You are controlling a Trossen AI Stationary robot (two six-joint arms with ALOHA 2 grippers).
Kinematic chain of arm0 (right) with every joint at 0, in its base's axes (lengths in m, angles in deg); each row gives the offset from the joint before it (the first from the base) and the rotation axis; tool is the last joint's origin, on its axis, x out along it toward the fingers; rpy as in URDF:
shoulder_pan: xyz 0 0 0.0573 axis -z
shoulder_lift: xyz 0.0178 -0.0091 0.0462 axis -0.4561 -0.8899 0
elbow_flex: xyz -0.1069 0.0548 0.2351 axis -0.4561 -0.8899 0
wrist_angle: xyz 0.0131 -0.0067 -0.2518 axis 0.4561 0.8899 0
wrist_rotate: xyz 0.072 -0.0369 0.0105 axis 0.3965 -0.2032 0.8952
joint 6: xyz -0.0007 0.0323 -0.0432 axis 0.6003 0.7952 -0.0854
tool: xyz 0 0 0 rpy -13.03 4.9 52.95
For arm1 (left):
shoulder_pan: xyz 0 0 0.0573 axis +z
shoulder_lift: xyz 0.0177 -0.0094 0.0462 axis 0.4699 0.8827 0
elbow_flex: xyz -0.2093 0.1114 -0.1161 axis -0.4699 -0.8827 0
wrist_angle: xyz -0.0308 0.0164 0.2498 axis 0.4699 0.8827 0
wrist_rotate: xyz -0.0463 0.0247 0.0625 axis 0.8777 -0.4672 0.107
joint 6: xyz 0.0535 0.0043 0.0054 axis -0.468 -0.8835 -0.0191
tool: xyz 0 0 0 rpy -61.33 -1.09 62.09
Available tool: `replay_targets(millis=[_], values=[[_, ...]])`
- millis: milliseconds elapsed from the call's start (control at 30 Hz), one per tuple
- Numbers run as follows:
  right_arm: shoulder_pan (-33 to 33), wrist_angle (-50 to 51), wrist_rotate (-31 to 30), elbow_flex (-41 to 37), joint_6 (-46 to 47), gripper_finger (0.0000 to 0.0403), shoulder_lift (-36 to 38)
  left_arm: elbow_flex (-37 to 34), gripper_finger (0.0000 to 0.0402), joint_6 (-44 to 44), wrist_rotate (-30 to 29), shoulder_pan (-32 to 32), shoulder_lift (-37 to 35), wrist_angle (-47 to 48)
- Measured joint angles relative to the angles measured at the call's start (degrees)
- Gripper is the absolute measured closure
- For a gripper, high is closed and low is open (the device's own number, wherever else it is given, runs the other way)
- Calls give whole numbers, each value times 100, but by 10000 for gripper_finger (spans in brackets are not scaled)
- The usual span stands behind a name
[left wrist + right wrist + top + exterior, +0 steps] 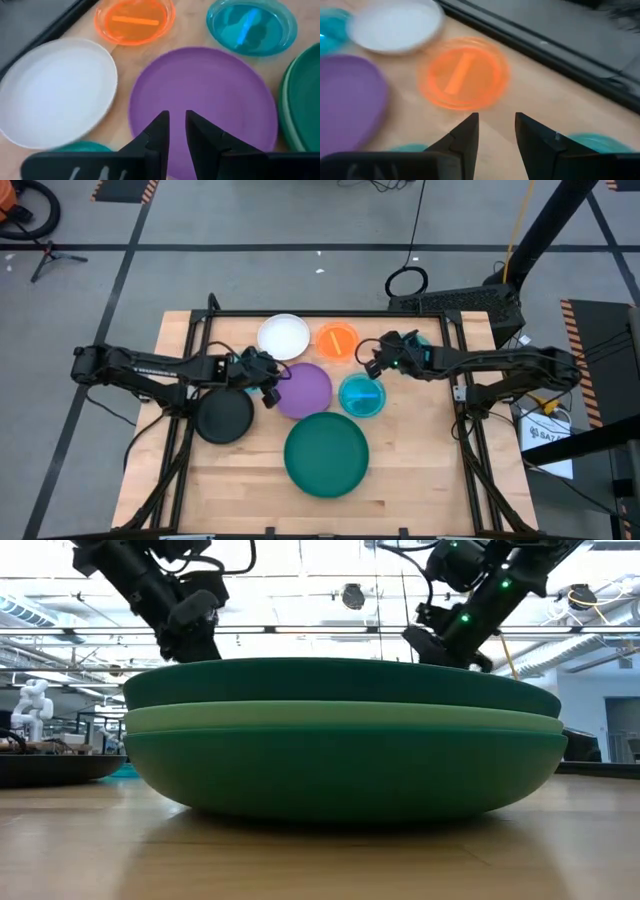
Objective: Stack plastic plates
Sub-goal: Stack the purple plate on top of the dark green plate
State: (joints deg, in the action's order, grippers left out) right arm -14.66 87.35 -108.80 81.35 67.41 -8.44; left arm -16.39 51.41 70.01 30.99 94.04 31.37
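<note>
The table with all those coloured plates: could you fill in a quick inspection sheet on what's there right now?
Surface: pale wooden table inside a dark frame.
Job's things: large dark green round plastic plate stack in front; purple plate, black plate, white plate, translucent orange plate and translucent cyan-blue plate lie separately.
Clutter: nothing seen.
Grippers: left gripper at the purple plate's edge, jaws slightly apart, empty; right gripper between the orange and cyan-blue plates, open, empty.
Cables: coiled black cable on the floor.
Surroundings: grey floor with tape lines.
</note>
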Motion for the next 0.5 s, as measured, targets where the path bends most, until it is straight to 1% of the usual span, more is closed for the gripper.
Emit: replay_targets(millis=[100,200,300,367,500], values=[[-7,-503,499,2,145,281,-169,166,332,-500,-354,0,-4,-18],[-15,-980,900,96,161,282,-496,347,332,-1065,-697,0,-6,3],[-20,-1036,1065,424,152,282,-957,504,332,-1611,-855,32,-6,-10],[-22,-965,1067,699,103,282,-1268,571,332,-1865,-888,65,-6,1],[-31,-368,1063,1312,103,282,-1825,596,332,-2067,-1042,129,-14,65]])
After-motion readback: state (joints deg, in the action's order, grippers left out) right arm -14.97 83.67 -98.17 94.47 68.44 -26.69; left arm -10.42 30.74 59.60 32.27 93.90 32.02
